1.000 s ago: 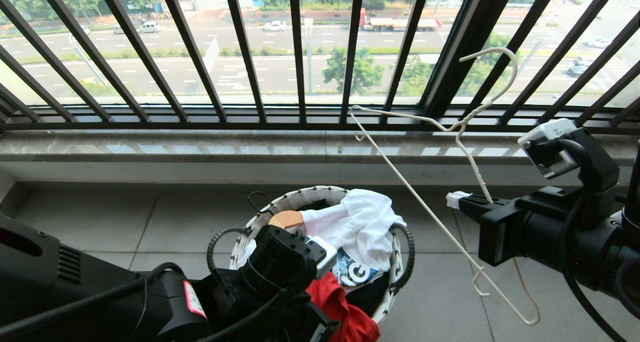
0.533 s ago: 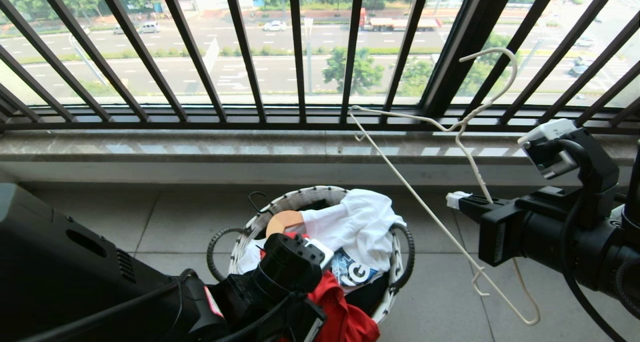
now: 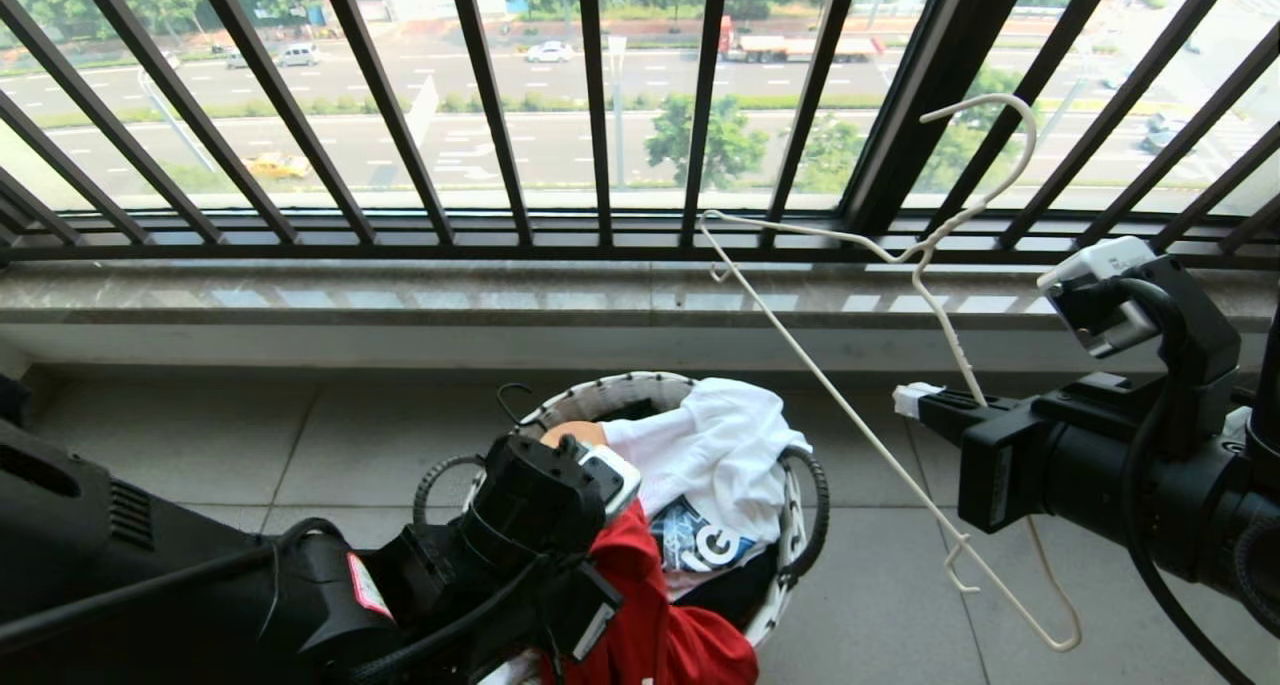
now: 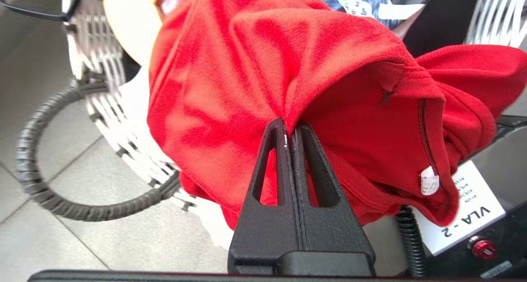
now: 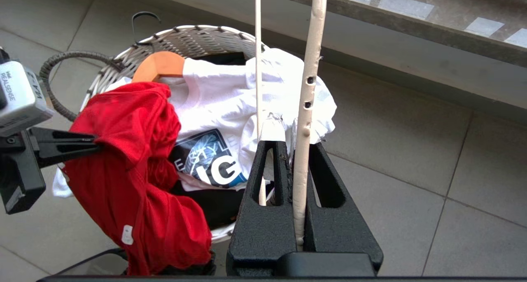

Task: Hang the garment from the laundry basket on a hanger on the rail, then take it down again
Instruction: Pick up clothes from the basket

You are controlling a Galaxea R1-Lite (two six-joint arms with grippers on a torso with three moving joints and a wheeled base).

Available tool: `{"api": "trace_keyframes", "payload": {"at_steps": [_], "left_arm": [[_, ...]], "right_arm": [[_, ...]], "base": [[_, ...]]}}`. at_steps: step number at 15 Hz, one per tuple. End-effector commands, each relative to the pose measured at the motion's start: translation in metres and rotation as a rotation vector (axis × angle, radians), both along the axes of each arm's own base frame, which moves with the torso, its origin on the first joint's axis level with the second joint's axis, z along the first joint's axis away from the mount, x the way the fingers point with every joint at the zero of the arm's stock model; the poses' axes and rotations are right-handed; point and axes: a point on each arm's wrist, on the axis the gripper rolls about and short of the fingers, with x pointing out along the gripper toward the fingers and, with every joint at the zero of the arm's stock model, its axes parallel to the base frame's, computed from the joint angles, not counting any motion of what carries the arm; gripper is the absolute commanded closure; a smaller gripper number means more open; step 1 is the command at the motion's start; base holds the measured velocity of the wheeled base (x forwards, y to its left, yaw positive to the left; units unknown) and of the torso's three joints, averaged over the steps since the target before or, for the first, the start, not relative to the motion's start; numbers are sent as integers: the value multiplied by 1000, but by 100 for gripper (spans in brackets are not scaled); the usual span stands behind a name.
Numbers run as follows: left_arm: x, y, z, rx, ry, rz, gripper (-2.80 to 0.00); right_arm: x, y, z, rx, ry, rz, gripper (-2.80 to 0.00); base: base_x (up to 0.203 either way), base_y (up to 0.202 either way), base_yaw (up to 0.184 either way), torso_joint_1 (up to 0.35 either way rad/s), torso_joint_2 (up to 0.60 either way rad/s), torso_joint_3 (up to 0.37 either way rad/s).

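We're on a grey tiled floor (image 3: 300,445) beneath a stone window sill (image 3: 400,300) and a black barred window railing (image 3: 480,105), with a road and trees outside. Our left tool (image 4: 291,130) has its fingers pressed together on a fold of the red T-shirt (image 4: 247,80), which is bunched up and draped from the pinch over the near rim of the laundry basket (image 5: 193,37); we can see the shirt's neck seam and a small white tag by the fingers. Out from there, the basket sits on the floor and holds a white shirt with a blue print (image 5: 222,92) on a wooden hanger (image 5: 158,66), with black cloth beneath it. Over on the right, our right tool (image 5: 293,144) is clamped shut on one shoulder wire of the cream-white wire hanger (image 3: 900,265), holding it up in the air, tilted, hook toward the railing, to the right of the basket and well apart from the red T-shirt.
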Motion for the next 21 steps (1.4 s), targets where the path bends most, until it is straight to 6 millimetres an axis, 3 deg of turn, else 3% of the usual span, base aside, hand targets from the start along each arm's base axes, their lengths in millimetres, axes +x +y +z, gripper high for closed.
{"api": "trace_keyframes", "payload": {"at_steps": [1, 7, 9, 11, 15, 20, 21], "left_arm": [[-13, 19, 37, -19, -135, 25, 0], [-45, 58, 91, 42, -252, 119, 0], [-47, 61, 103, 31, -264, 138, 0], [-41, 55, 94, 54, -235, 145, 0], [-22, 47, 56, 193, -133, 187, 0], [-20, 51, 34, 337, -13, 188, 0], [-19, 53, 33, 344, -5, 195, -280]], "right_arm": [[0, 0, 1, 3, -4, -1, 0], [1, 0, 2, 5, -8, -7, 0], [2, 0, 2, 4, -7, -7, 0], [2, 0, 3, 7, -10, -10, 0], [3, -2, 4, 8, -12, -19, 0], [4, -3, 4, 9, -13, -25, 0], [4, -3, 4, 9, -13, -25, 0]], "base": [[0, 0, 0, 0, 0, 0], [0, 0, 0, 0, 0, 0], [0, 0, 0, 0, 0, 0], [0, 0, 0, 0, 0, 0], [0, 0, 0, 0, 0, 0], [0, 0, 0, 0, 0, 0], [0, 0, 0, 0, 0, 0]]}}
